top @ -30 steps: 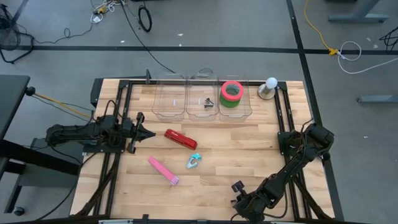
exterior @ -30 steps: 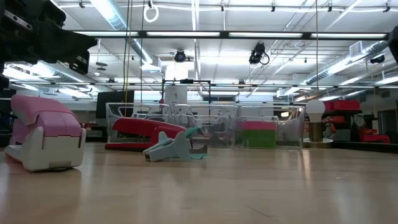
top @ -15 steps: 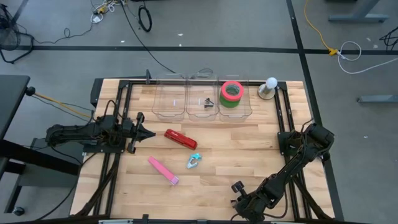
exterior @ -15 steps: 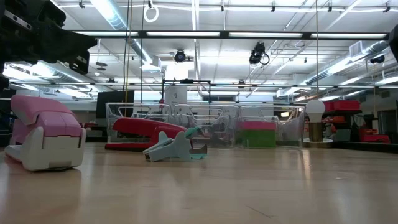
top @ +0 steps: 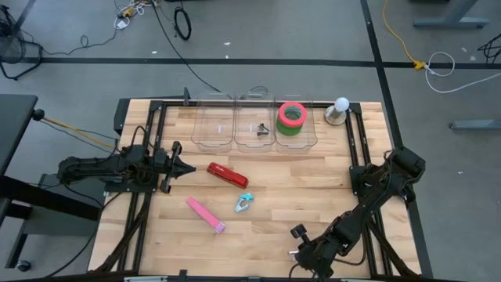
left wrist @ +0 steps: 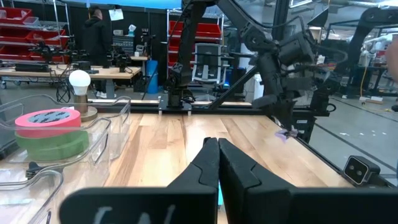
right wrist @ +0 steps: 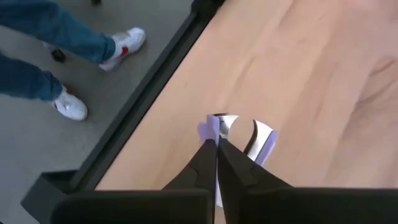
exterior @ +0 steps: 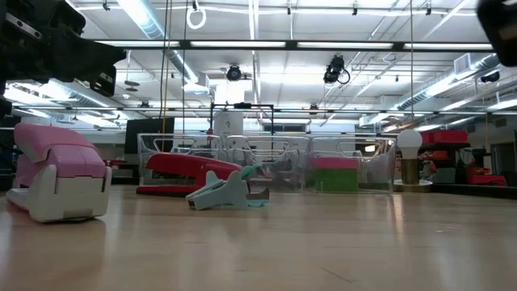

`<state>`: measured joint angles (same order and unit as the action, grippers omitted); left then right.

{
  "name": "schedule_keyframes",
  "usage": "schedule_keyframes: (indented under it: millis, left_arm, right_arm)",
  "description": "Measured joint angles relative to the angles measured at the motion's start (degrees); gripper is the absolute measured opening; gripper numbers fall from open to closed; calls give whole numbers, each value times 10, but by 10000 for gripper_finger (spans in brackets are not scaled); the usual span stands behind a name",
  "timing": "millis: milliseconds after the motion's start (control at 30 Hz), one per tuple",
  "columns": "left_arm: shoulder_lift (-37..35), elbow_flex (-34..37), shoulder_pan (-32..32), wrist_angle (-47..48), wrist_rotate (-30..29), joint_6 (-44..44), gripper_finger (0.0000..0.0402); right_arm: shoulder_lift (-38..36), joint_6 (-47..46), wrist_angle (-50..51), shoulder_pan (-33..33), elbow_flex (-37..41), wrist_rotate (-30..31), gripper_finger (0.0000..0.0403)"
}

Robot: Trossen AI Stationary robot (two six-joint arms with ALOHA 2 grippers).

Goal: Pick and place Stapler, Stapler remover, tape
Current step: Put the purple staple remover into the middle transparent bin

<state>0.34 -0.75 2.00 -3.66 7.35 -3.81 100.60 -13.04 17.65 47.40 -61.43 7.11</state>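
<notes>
Your right gripper (right wrist: 216,144) clamped on purple staple remover (right wrist: 239,134) near front table edge (right wrist: 149,118); left gripper (top: 186,169) closed, empty.

Two dark, jointed, cabled arms

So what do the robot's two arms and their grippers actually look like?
Both arms are dark, near-black jointed segments rising from black frame rails. The left gripper ends in two slim, tapered black fingers forming a point. The right gripper has matching dark fingers, with a black wrist knob visible from above.
</notes>
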Motion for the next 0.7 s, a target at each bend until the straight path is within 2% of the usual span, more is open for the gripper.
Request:
schedule_keyframes:
  millis: [233, 700]
  left_arm:
    - [0, 0, 0, 0, 0, 0, 3]
    - [0, 0, 0, 0, 0, 0, 3]
  right_arm:
    - [-50, 0, 0, -41, 0, -21, 7]
    - [-125, 32, 20, -133, 0, -22, 2]
